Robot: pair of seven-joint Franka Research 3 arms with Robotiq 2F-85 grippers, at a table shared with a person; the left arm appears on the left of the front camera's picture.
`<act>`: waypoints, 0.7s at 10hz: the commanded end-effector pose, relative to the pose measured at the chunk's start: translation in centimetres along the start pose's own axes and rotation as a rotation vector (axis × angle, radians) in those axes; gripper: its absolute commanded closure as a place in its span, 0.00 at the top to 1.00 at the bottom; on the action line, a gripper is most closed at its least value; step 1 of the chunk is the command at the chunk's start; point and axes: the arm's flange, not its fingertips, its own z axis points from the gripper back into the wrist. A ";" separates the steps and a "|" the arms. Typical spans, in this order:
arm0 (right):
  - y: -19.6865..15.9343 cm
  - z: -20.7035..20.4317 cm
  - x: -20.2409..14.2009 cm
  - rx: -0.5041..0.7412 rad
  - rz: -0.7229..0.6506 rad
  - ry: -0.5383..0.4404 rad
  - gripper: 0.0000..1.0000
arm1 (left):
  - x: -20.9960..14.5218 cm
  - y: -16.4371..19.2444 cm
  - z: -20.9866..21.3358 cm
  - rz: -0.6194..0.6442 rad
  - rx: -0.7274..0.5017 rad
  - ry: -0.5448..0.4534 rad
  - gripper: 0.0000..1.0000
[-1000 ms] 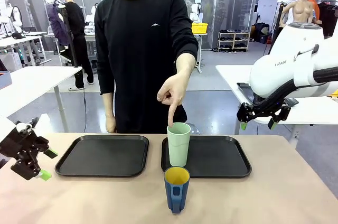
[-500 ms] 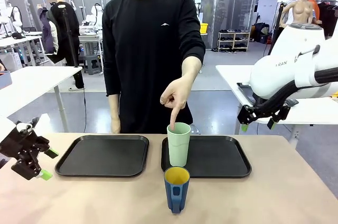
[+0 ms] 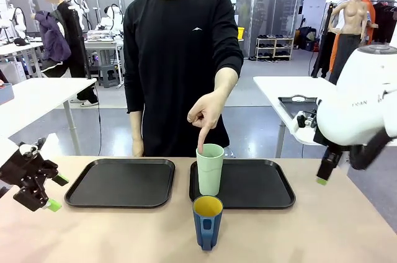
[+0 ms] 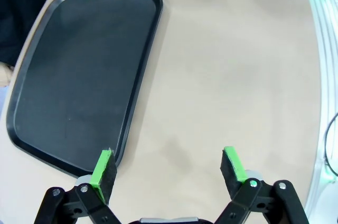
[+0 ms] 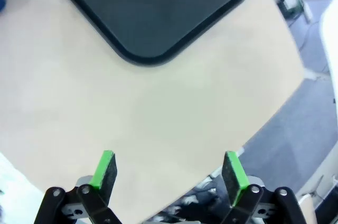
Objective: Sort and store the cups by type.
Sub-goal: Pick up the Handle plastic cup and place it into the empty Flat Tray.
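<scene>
mint-green tumbler (image 3: 210, 170) stands at the right tray (image 3: 260, 188) edge, right under the person's pointing hand (image 3: 205, 111). dark-blue mug (image 3: 207, 222) sits on the table just nearer the robot. left gripper (image 3: 57, 192) and right gripper (image 5: 169, 168) gape wide and empty, both well apart from the cups. step judged: selection. next: reach for and grasp the tumbler. count: two cups, two trays including the left tray (image 3: 121, 205).

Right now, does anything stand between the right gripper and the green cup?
Nothing stands on the tray between the open right gripper and the green cup. The person's hand points down at its rim from above, though, and the blue mug stands close on the robot's side.
</scene>
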 end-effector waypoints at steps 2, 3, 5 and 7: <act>-0.2 -0.5 -1.2 -0.094 0.271 -0.028 1.00 | 0.0 0.0 0.0 -0.001 0.014 0.013 1.00; 0.0 -0.6 -1.4 -0.043 0.377 -0.003 1.00 | 0.0 0.0 0.0 -0.001 0.014 0.013 1.00; -0.1 -0.4 -1.7 0.059 0.435 -0.065 1.00 | 0.0 0.0 0.0 -0.001 0.014 0.013 1.00; -0.3 0.0 -1.3 0.084 0.417 -0.145 1.00 | 0.0 0.0 0.0 -0.001 0.014 0.013 1.00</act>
